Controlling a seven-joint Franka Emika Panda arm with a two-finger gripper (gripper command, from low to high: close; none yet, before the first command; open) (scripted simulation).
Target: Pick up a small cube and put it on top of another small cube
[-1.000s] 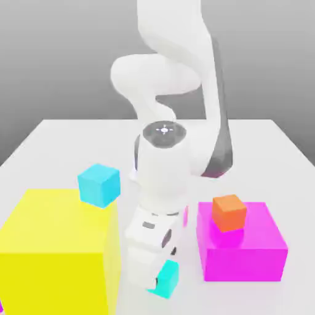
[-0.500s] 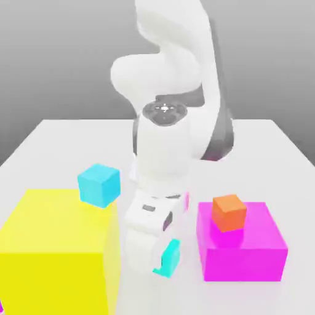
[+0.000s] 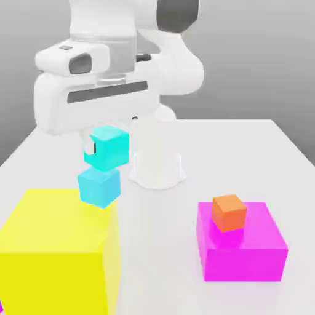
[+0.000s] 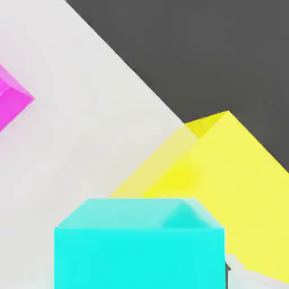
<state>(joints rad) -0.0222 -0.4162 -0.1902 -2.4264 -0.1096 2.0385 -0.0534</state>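
Observation:
My gripper point(image 3: 104, 147) is shut on the small cube point(image 3: 109, 146), a greenish turquoise one, and holds it in the air at the exterior view's left. One white finger with a small dark pad point(image 3: 92, 147) shows against the cube's side. Close beneath it, slightly to the left, sits another small cube point(image 3: 98, 186) of sky-blue cyan, at the far corner of the big yellow block point(image 3: 58, 246). Whether the two cubes touch I cannot tell. In the hand view the held cube point(image 4: 140, 242) is close up, with the yellow block point(image 4: 226, 180) behind it.
A magenta block point(image 3: 241, 249) stands at the exterior view's right with a small orange cube point(image 3: 229, 212) on top; its corner point(image 4: 11, 99) also appears in the hand view. The arm's white base point(image 3: 157, 166) stands mid-table. The white table point(image 3: 246, 154) runs behind.
The gripper closed on the turquoise cube low at the front between the big blocks, then lifted and swung it up and left to above the cyan cube.

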